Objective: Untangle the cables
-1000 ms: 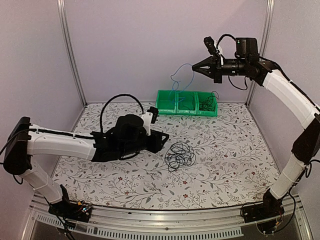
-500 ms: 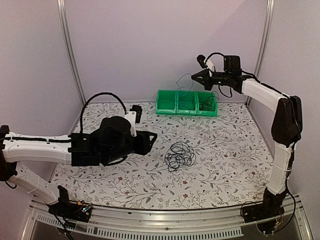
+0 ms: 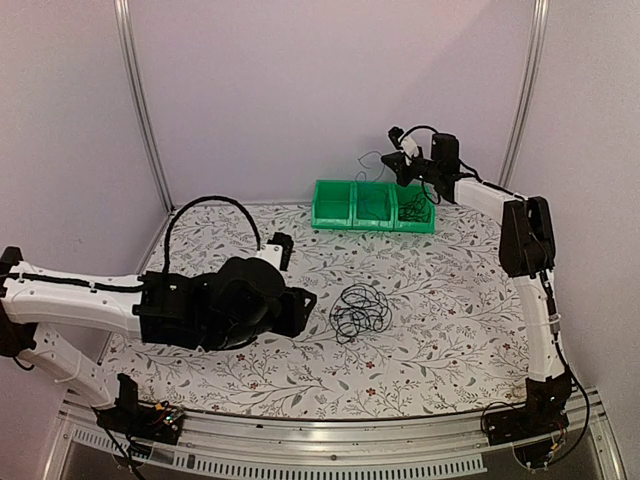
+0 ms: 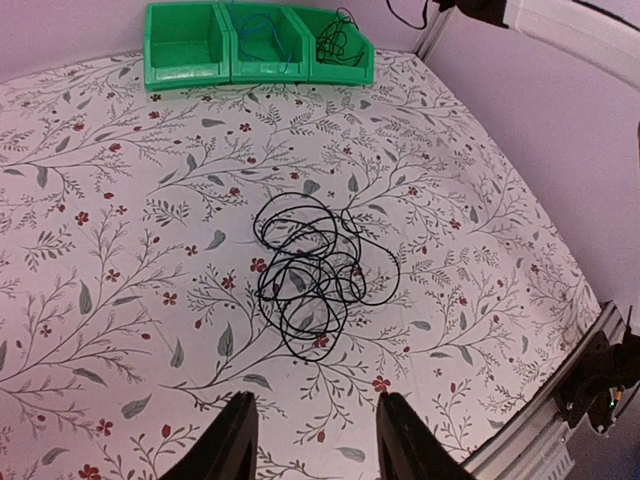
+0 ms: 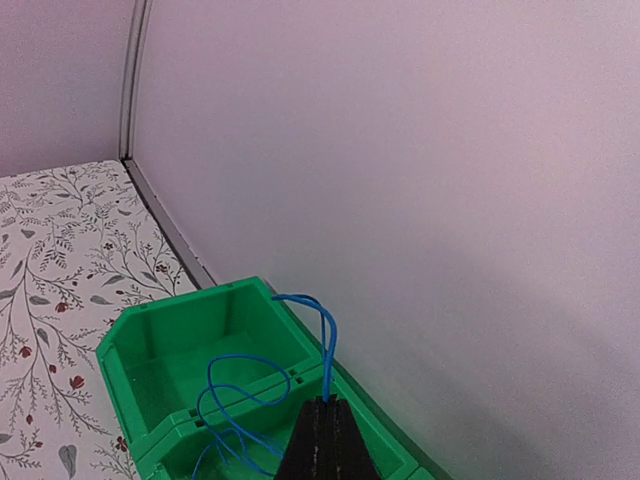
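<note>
Cables of thin black wire lie looped in a loose tangle (image 3: 358,310) near the middle of the flower-patterned counter (image 3: 450,330). They rest flat on its surface, and neither arm touches them. The left pincer (image 3: 303,300) hovers just to the left of that tangle and a little nearer. In the left wrist view its two fingers (image 4: 232,445) stand apart with only bare counter between them, so it is released and grasping nothing.

At the far edge of the counter sits a green bin (image 3: 335,222) with three compartments side by side. The right arm reaches out above it, and the right pincer (image 5: 325,402) is clenched on a blue cable (image 5: 327,340). The wire rises from the closed tips, arches over and drops in loops into the middle compartment. More thin black cable (image 4: 340,38) lies bunched in the right compartment, with part of it poking above the rim.
</note>
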Robot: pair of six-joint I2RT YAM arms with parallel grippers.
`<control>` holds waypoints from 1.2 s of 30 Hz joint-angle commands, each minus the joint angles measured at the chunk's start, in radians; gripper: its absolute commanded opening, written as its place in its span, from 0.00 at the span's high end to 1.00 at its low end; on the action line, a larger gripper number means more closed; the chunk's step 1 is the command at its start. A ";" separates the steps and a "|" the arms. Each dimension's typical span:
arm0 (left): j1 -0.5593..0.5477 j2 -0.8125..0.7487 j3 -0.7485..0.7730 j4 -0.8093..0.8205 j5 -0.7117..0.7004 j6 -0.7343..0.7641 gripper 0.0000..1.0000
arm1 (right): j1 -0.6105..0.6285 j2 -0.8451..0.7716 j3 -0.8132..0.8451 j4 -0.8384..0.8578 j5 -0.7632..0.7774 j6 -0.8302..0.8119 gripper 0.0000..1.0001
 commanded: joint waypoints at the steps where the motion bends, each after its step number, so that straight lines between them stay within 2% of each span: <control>1: -0.040 0.058 0.085 -0.109 -0.029 -0.027 0.56 | -0.007 0.072 0.018 0.059 0.036 0.005 1.00; 14: -0.055 0.211 0.223 -0.140 -0.002 0.052 0.56 | -0.002 0.113 -0.054 0.014 0.086 -0.073 1.00; 28: -0.053 0.216 0.218 -0.115 -0.025 0.080 0.53 | 0.019 0.171 0.002 -0.113 0.125 -0.184 1.00; 36: -0.048 0.221 0.207 -0.091 -0.033 0.092 0.52 | 0.022 0.089 -0.042 -0.159 0.101 -0.169 0.82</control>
